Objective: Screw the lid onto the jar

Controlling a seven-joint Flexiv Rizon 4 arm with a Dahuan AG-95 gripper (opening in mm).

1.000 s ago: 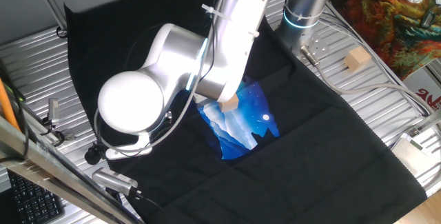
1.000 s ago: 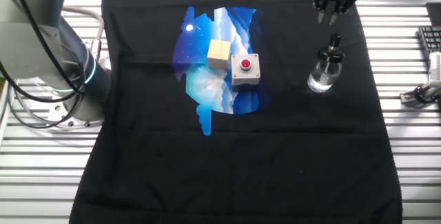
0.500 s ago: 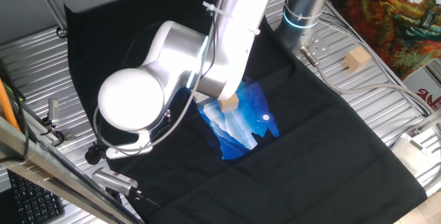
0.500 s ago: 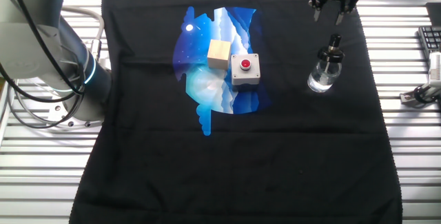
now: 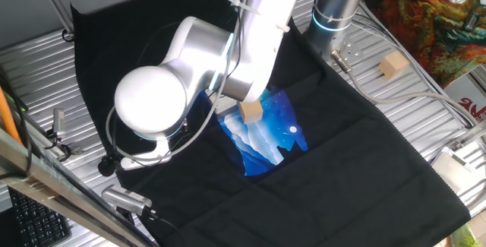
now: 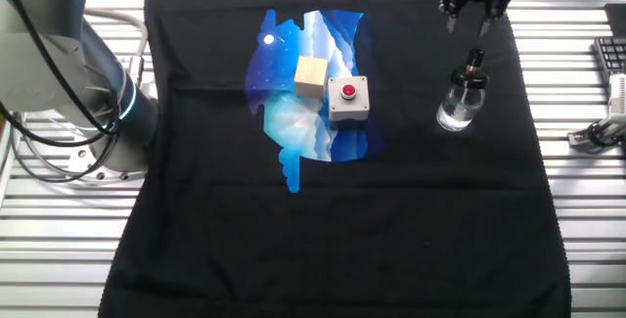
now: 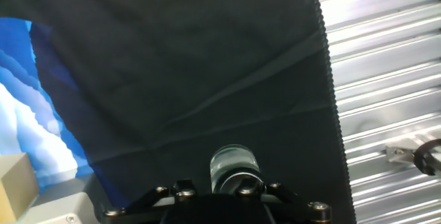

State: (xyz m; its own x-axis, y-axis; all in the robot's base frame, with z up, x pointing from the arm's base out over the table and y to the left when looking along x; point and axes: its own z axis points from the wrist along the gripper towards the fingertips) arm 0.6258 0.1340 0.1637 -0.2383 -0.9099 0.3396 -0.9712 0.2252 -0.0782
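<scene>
In the other fixed view the jar (image 6: 458, 108) stands upright on the black cloth at the right, a small clear glass cylinder. The black lid (image 6: 473, 62) sits on top of it. My gripper (image 6: 467, 28) hangs above and beyond the lid, apart from it. It is open, with nothing between its fingers. In the hand view the jar (image 7: 233, 165) shows from above, just ahead of the hand's black body (image 7: 213, 209); the fingertips show at the bottom edge there. In the one fixed view my arm (image 5: 228, 57) hides the jar and the lid.
A tan wooden cube (image 6: 311, 75) and a grey box with a red button (image 6: 347, 100) sit on the blue-and-white print left of the jar. The arm's base (image 6: 98, 103) stands at the left. Another wooden cube (image 5: 393, 65) lies on the slatted metal table. The cloth's edge (image 7: 329, 79) runs close to the jar.
The gripper's fingers have spread apart and the hand has shifted slightly up and to the right above the jar. The jar and the lid have not moved.
</scene>
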